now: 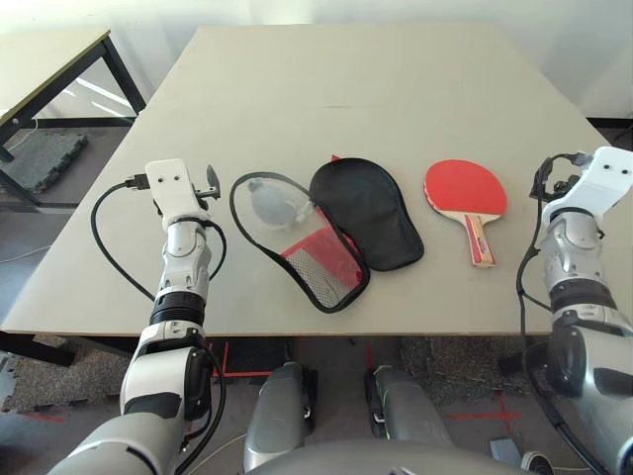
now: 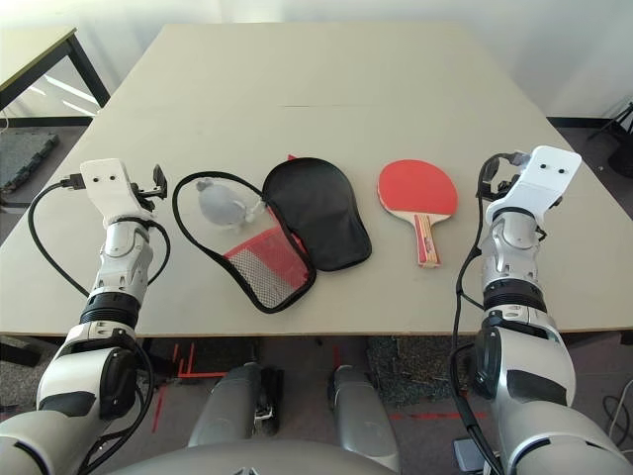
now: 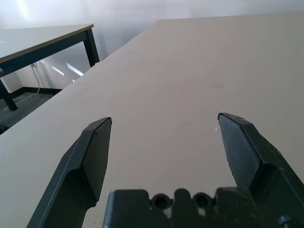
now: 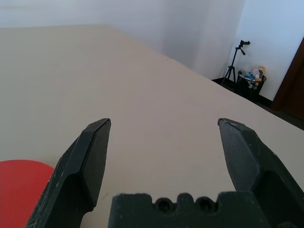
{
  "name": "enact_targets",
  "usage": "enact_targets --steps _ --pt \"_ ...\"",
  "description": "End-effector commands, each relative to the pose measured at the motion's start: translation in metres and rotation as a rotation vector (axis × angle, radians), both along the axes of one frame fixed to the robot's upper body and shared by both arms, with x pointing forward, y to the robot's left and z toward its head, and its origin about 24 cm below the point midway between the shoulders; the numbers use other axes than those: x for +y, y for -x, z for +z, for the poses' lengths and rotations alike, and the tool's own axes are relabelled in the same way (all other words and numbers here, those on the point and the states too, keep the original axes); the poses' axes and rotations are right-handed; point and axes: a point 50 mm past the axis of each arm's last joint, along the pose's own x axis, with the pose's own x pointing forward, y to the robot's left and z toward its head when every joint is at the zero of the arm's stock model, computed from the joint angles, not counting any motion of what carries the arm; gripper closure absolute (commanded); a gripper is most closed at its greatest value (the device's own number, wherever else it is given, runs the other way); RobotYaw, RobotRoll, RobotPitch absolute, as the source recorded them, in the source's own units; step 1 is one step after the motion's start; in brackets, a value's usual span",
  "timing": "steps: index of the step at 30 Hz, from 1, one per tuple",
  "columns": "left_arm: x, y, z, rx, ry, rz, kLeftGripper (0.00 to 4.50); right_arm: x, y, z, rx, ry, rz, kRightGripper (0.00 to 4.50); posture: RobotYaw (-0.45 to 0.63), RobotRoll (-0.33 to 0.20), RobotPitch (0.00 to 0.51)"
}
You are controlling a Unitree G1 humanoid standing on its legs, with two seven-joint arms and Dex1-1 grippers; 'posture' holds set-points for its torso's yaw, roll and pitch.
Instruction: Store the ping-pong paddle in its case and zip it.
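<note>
Nearest us, our two silver forearms reach over the near edge of the pale beige table (image 1: 297, 69), one on each side of the task's things. Our left gripper (image 3: 164, 142) hovers above bare tabletop with its two black fingers spread wide and nothing between them; our right gripper (image 4: 164, 142) is likewise wide apart and empty, with a sliver of red rubber showing beside one finger. Between the arms lies the flat paddle-shaped fabric case (image 1: 368, 213), unzipped and folded open: its black half lies toward the middle, and beside it, toward our left arm, is the other half with a black zipper rim and red mesh-covered lining. On that open half rests what seems to be a small grey-white pouch (image 1: 270, 201). The ping-pong paddle (image 1: 466, 189), round red face up with its light wooden handle pointing toward us, lies on the table just right of the case, apart from it and near our right arm.
</note>
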Motion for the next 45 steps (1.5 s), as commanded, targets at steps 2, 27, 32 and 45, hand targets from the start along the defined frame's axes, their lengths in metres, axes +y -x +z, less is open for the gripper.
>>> enact_targets --steps 2,27,32,45 --pt "0.001 0.003 -0.002 0.007 0.002 0.003 0.0 -0.005 0.003 0.001 0.014 0.012 -0.013 0.04 0.07 0.0 0.088" --pt "-0.035 -0.002 0.094 -0.005 -0.165 -0.836 0.0 0.035 0.008 0.063 0.35 -0.211 0.145 0.04 0.01 0.0 0.123" --pt "-0.044 0.006 0.098 0.06 -0.182 -1.036 0.0 0.054 0.015 0.075 0.46 -0.266 0.263 0.04 0.0 0.0 0.13" --pt "-0.061 0.017 0.103 0.125 -0.223 -1.333 0.0 0.078 0.028 0.092 0.624 -0.305 0.359 0.04 0.01 0.0 0.116"
